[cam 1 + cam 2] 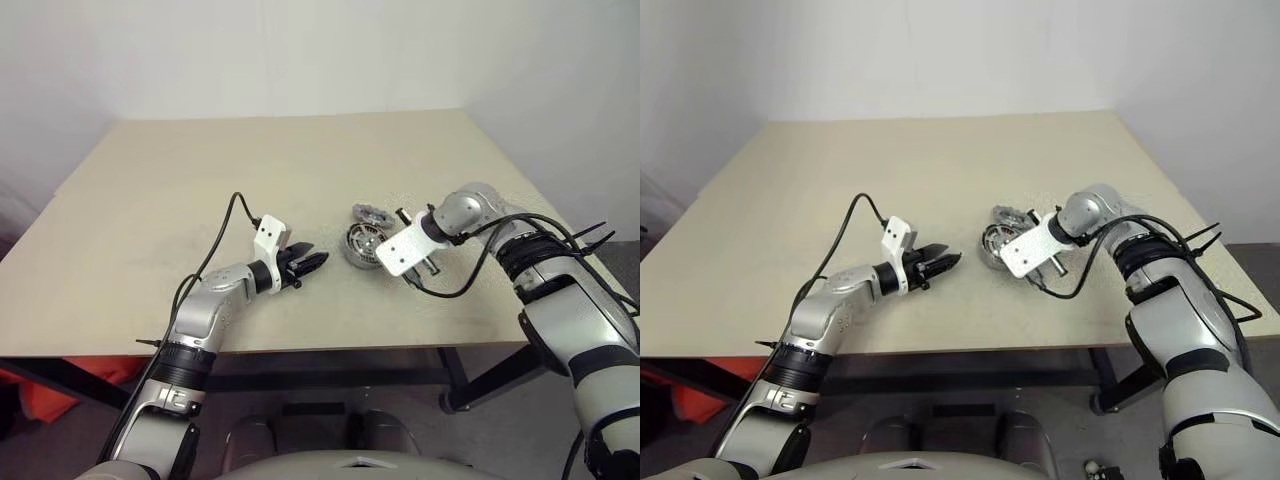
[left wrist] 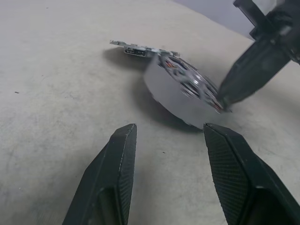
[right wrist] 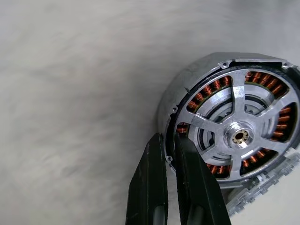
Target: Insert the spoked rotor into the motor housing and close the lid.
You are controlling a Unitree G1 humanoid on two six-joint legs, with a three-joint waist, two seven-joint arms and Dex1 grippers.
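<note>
The motor housing (image 3: 187,84) is a round grey cup with copper windings, tilted up on one edge near the table's right-centre (image 1: 358,245). The spoked rotor (image 3: 212,127), shiny silver with broad spokes and a brass-centred hub, sits inside it. My right gripper (image 3: 168,139) reaches steeply down and is shut on the housing's rim, one finger inside and one outside. The lid (image 1: 368,212), a flat dull-grey disc, lies on the table just behind the housing and touches it. My left gripper (image 1: 310,264) hovers open just left of the housing, pointing at it, with nothing between its fingers (image 2: 117,159).
The beige table (image 1: 200,170) is bare to the left and at the back. Its front edge runs just below both arms. A white camera mount (image 1: 398,252) on the right wrist hides that gripper in the head views. Black cables hang from both forearms.
</note>
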